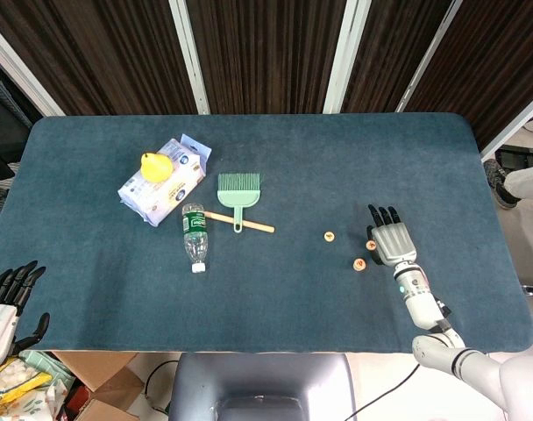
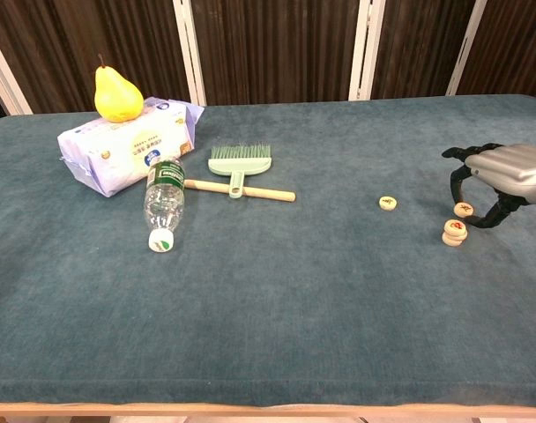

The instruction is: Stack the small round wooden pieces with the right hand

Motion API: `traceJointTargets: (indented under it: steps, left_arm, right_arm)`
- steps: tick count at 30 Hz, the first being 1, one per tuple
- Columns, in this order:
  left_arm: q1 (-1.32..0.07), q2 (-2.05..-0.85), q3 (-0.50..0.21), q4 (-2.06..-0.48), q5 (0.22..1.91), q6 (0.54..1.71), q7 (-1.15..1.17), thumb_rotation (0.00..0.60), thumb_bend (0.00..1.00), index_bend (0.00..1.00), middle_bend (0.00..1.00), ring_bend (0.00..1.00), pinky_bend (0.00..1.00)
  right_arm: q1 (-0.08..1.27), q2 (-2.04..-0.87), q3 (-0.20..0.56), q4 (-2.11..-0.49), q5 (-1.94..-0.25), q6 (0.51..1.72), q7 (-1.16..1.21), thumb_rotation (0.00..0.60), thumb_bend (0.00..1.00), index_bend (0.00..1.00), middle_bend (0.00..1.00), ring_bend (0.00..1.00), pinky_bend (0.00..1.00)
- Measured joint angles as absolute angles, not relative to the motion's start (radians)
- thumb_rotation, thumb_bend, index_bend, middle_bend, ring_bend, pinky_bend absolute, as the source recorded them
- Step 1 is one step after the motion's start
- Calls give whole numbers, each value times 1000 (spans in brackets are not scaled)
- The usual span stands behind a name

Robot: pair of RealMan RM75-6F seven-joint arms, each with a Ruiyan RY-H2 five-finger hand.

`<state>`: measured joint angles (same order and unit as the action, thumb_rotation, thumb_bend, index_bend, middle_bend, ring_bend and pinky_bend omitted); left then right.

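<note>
Three spots of small round wooden pieces lie at the table's right. One single piece (image 1: 330, 235) (image 2: 388, 203) lies alone to the left. A stack of two (image 1: 358, 264) (image 2: 454, 232) stands nearer the front. Another single piece (image 2: 464, 209) (image 1: 369, 244) lies just behind the stack, on the cloth. My right hand (image 1: 390, 237) (image 2: 506, 167) hovers over that piece, palm down, with its fingers arched on one side and the thumb on the other; it holds nothing. My left hand (image 1: 3, 303) hangs off the table's front left corner, fingers spread and empty.
A green brush (image 1: 238, 195) lying across a wooden stick, a plastic bottle (image 1: 194, 233) lying on its side, and a wipes pack (image 1: 161, 189) with a yellow pear (image 1: 155, 165) on top sit at the table's left half. The table's right edge (image 1: 512, 263) is well away from my right hand.
</note>
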<state>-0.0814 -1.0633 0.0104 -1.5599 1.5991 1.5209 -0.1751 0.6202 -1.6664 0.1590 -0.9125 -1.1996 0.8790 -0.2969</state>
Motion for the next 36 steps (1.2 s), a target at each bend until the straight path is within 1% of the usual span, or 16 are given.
traceJointTargets:
  steps: [4, 12, 17, 20, 25, 36]
  left_arm:
    - [-81, -1063, 11, -1559, 1601, 1521, -174, 600, 483, 0, 0, 0, 0]
    - [-80, -1063, 12, -1561, 1603, 1524, -171, 600, 482, 0, 0, 0, 0]
    - [-77, -1063, 11, -1563, 1602, 1529, -171, 600, 483, 0, 0, 0, 0]
    - [-77, -1063, 11, -1562, 1602, 1529, -173, 600, 483, 0, 0, 0, 0]
    - [-77, -1062, 12, -1561, 1605, 1529, -175, 600, 483, 0, 0, 0, 0]
    - [-78, -1061, 12, -1560, 1604, 1526, -178, 600, 482, 0, 0, 0, 0]
  right_arm:
    - [610, -1644, 159, -958, -1219, 910, -270, 600, 465, 654, 63, 0, 0]
    - [579, -1541, 143, -1147, -1285, 979, -199, 600, 465, 653, 64, 0, 0]
    - [560, -1467, 118, -1260, -1329, 1003, -173, 600, 465, 652, 64, 0, 0]
    - [553, -1443, 99, -1300, -1342, 1004, -181, 600, 464, 650, 64, 0, 0]
    - [552, -1433, 84, -1321, -1337, 985, -224, 600, 465, 649, 64, 0, 0]
    - [557, -1453, 84, -1305, -1305, 970, -269, 600, 465, 650, 64, 0, 0]
